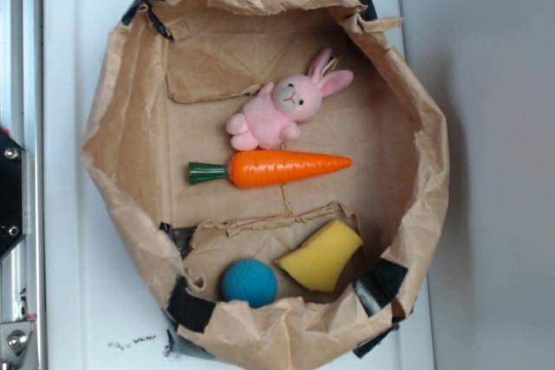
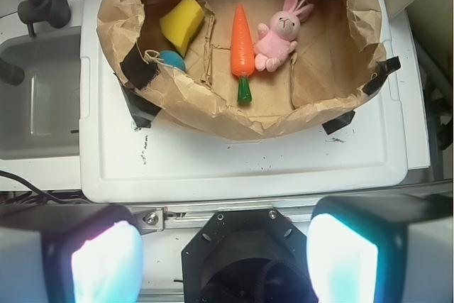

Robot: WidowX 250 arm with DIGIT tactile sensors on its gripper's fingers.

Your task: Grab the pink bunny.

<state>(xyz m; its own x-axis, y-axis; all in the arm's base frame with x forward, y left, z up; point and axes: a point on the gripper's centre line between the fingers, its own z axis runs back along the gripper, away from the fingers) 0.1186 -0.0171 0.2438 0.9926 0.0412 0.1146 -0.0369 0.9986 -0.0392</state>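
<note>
The pink bunny [image 1: 282, 108] lies on its back inside a brown paper-lined box [image 1: 130, 93], ears pointing right, just above the orange carrot [image 1: 282, 168]. In the wrist view the bunny [image 2: 280, 35] lies to the right of the carrot [image 2: 242, 40], far ahead of my gripper [image 2: 223, 260]. The gripper is open and empty, its two fingers wide apart at the bottom corners of the wrist view, well short of the box. The gripper does not show in the exterior view.
A yellow sponge [image 1: 321, 255] and a blue ball [image 1: 250, 282] lie in the box's lower part. The box stands on a white lid [image 2: 248, 157]. A grey sink [image 2: 35, 104] is at the left in the wrist view.
</note>
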